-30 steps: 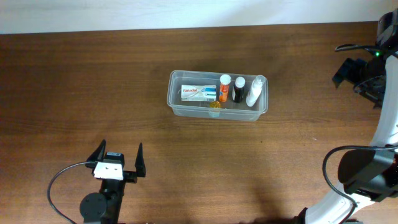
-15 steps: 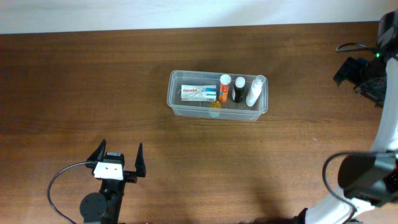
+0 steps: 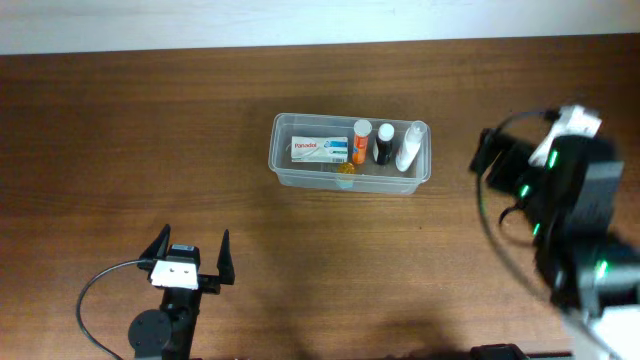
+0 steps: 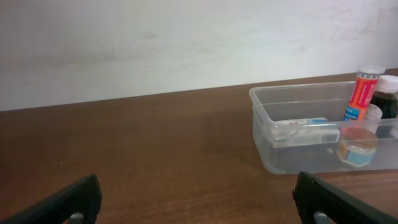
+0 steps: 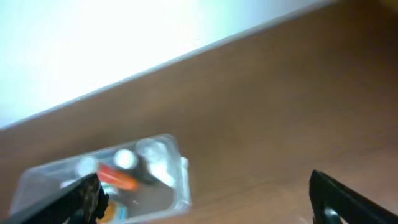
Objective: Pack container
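Note:
The container (image 3: 283,172), a clear rectangular tub, stands mid-table. It holds a white box (image 3: 320,150), an orange tube (image 3: 360,141), a dark bottle (image 3: 383,145), a white bottle (image 3: 410,146) and a small yellow-lidded jar (image 3: 345,170). My left gripper (image 3: 193,240) is open and empty near the front edge, well left of and in front of the tub. The left wrist view shows the container (image 4: 267,155) ahead on the right. My right gripper (image 5: 208,202) is open and empty. It is blurred, to the right of the container (image 5: 181,180).
The right arm (image 3: 565,200) fills the right side of the table, blurred. A pale wall (image 4: 186,43) runs along the table's far edge. A black cable (image 3: 95,295) loops by the left arm's base.
The right arm has swung in from the far right edge towards the container and now shows blurred. The left arm and the tub's contents have not moved.

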Available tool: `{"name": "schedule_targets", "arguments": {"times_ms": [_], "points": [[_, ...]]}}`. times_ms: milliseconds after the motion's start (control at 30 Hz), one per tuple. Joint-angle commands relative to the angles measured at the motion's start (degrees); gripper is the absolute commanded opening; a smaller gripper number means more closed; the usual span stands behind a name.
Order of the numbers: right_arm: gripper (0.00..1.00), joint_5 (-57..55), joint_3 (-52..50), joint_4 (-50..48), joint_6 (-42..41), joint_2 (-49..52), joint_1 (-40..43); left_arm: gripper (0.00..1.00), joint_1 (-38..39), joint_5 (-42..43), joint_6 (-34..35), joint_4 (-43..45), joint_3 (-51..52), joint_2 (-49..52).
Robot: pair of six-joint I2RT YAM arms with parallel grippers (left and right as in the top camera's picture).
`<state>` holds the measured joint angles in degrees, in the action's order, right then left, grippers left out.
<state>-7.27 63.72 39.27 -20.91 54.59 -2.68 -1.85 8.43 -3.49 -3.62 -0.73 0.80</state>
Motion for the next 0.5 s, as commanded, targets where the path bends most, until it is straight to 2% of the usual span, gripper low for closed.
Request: {"name": "schedule_targets", "arguments": {"times_ms": [0, 233, 467], "points": [[0.98, -0.72, -11.89, -7.19, 1.25, -9.60, -3.50, 0.99, -0.13, 0.81, -0.70, -0.09, 0.22, -0.46], [0.98, 2.82, -35.10, -23.58, 4.61, -30.88, -4.44, 0.99, -0.13, 0.81, -0.70, -0.09, 0.22, -0.46], [0.98, 5.18, -48.61, -34.84, 4.59, -44.22, -4.44, 0.99, -0.13, 0.81, -0.70, -0.09, 0.22, -0.46]]}}
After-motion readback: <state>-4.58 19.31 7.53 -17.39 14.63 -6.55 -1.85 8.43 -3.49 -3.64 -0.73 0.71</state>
